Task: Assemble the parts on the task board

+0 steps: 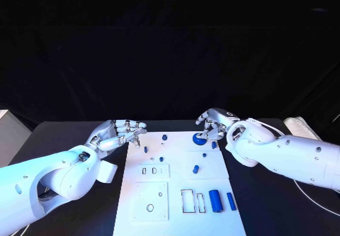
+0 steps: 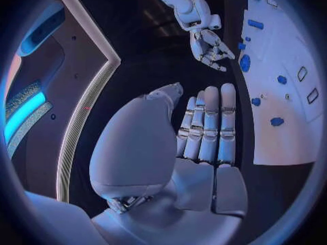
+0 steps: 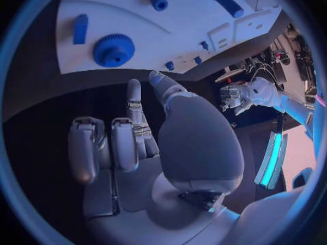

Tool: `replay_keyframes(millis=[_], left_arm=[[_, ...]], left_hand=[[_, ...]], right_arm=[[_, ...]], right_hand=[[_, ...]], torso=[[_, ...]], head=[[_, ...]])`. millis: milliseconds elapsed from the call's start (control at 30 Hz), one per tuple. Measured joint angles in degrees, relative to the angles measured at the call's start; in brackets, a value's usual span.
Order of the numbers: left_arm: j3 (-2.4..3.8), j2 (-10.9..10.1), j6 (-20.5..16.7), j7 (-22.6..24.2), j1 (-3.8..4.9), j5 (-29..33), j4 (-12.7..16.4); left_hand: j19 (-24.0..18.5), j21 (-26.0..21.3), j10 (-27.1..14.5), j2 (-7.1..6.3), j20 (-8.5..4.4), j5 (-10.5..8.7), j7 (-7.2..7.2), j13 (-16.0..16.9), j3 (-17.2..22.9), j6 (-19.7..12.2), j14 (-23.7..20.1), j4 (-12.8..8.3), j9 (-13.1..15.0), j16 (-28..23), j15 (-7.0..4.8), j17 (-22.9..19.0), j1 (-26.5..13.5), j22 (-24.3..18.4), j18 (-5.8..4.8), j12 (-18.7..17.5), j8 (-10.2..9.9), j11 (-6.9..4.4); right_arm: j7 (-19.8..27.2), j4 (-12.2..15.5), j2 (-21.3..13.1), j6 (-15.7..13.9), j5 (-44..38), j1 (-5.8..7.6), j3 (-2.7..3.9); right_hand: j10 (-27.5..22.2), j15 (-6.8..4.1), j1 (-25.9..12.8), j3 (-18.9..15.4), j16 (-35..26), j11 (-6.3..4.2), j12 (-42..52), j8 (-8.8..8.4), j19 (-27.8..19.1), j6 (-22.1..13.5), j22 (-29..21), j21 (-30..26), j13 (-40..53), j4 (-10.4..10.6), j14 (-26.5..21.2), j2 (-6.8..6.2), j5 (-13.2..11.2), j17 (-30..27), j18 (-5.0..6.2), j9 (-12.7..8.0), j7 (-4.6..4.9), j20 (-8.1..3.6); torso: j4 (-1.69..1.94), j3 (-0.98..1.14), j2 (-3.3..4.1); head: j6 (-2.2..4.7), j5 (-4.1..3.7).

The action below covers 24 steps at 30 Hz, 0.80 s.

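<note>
Over the far end of the board (image 1: 177, 196), both my hands are hovering. My left hand (image 1: 117, 135) is holding nothing, its fingers (image 2: 207, 125) lying straight and side by side above the board's left edge. My right hand (image 1: 216, 125) is also grasping nothing, fingers partly curled, just above the gear (image 1: 200, 140), which is lying at the board's far right corner. Near the close edge, two cylinders (image 1: 215, 200) are lying side by side. I am counting about six small pegs (image 1: 164, 137) on the board.
</note>
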Motion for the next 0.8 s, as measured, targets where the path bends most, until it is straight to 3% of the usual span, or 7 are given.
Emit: replay_keyframes(millis=[100, 200, 333, 500, 700, 800], left_arm=[[0.0, 0.0, 0.0, 0.0, 0.0, 0.0, -0.1], [0.0, 0.0, 0.1, 0.0, 0.0, 0.0, -0.2], [0.0, 0.0, 0.1, 0.0, 0.0, 0.0, -0.2], [0.0, 0.0, 0.2, 0.0, 0.0, 0.0, -0.3], [0.0, 0.1, 0.3, 0.0, -0.01, 0.0, -0.4], [0.0, 0.1, 0.3, 0.0, -0.01, 0.0, -0.4]], left_hand=[[0.0, 0.0, 0.0, 0.0, 0.0, 0.0, 0.0, 0.0, 0.0, 0.0, 0.0, 0.0, 0.0, 0.0, 0.0, 0.0, 0.0, 0.0, 0.0, 0.0, 0.0, 0.0], [0.0, 0.0, 0.0, 0.0, 0.0, 0.0, 0.0, 0.0, 0.0, 0.0, 0.0, 0.0, 0.0, 0.0, 0.0, 0.0, 0.0, 0.0, 0.0, 0.0, 0.0, 0.0], [0.0, 0.0, 0.0, 0.0, 0.0, 0.0, 0.0, 0.0, 0.0, 0.0, 0.0, 0.0, 0.0, 0.0, 0.0, 0.0, 0.0, 0.0, 0.0, 0.0, 0.0, 0.0], [0.0, 0.0, 0.0, 0.0, 0.0, 0.0, 0.0, 0.0, 0.0, 0.0, 0.0, 0.0, 0.0, 0.0, 0.0, 0.0, 0.0, 0.0, 0.0, 0.0, 0.0, 0.0], [0.0, 0.0, 0.0, 0.0, 0.0, 0.0, 0.0, 0.0, 0.0, 0.0, 0.0, 0.0, 0.0, 0.0, 0.0, 0.0, 0.0, 0.0, 0.0, 0.0, 0.0, 0.0], [0.0, 0.0, 0.0, 0.0, 0.0, 0.0, 0.0, 0.0, 0.0, 0.0, 0.0, 0.0, 0.0, 0.0, 0.0, 0.0, 0.0, 0.0, 0.0, 0.0, 0.0, 0.0]], right_arm=[[0.0, -0.4, -1.6, 1.4, 3.5, 0.15, 0.0], [0.0, -1.4, -2.3, 2.8, 6.5, 0.22, 0.01], [-0.2, -2.7, -2.2, 4.1, 9.1, 0.23, 0.01], [-0.4, -3.8, -1.1, 5.1, 10.7, 0.22, 0.01], [-0.8, -5.2, 0.8, 5.4, 11.3, -0.03, -0.04], [-1.1, -6.0, 1.8, 5.4, 11.3, -0.38, -0.07]], right_hand=[[2.1, 0.0, 2.1, -4.4, 2.2, 0.32, 21.3, 1.19, 0.0, -0.8, 0.0, 2.2, 22.8, 2.4, 0.0, 1.2, 0.3, 3.8, -0.89, 0.8, 0.42, 0.0], [4.3, 0.55, 4.0, -7.3, 4.1, 0.79, 37.1, 2.56, 0.2, -1.7, 0.0, 3.8, 40.3, 5.0, 0.0, 1.85, 0.9, 4.2, -0.89, 1.6, 0.88, 0.27], [5.0, 1.03, 5.5, -9.7, 5.8, 1.08, 50.1, 3.92, 0.0, -2.4, 0.0, 4.9, 53.7, 7.4, 0.0, 2.25, 1.5, 4.2, -1.75, 2.3, 1.19, 0.71], [5.1, 1.16, 6.7, -10.9, 6.8, 1.19, 57.7, 4.8, 0.0, -2.8, 0.0, 5.3, 54.9, 9.2, -0.1, 2.81, 2.1, 4.2, -1.76, 2.8, 1.38, 1.08], [4.9, 1.46, 7.3, -11.2, 7.3, 1.42, 61.4, 5.58, 0.2, -3.0, 0.0, 5.7, 54.9, 10.0, 0.0, 2.96, 2.4, 4.2, -1.75, 3.1, 1.37, 1.28], [4.9, 1.46, 8.1, -11.0, 7.7, 1.43, 63.4, 6.33, 0.0, -3.0, 0.0, 5.7, 54.9, 10.7, 0.0, 3.7, 3.0, 4.2, -1.75, 3.3, 1.38, 1.48]], torso=[[-0.22, 0.08, -0.08], [-0.32, 0.17, -0.13], [-0.35, 0.16, -0.13], [-0.32, 0.08, -0.08], [-0.24, -0.03, -0.07], [-0.2, -0.03, -0.04]], head=[[-0.06, 0.04], [-0.12, 0.1], [-0.18, 0.03], [-0.31, 0.03], [-0.52, 0.04], [-0.64, 0.1]])
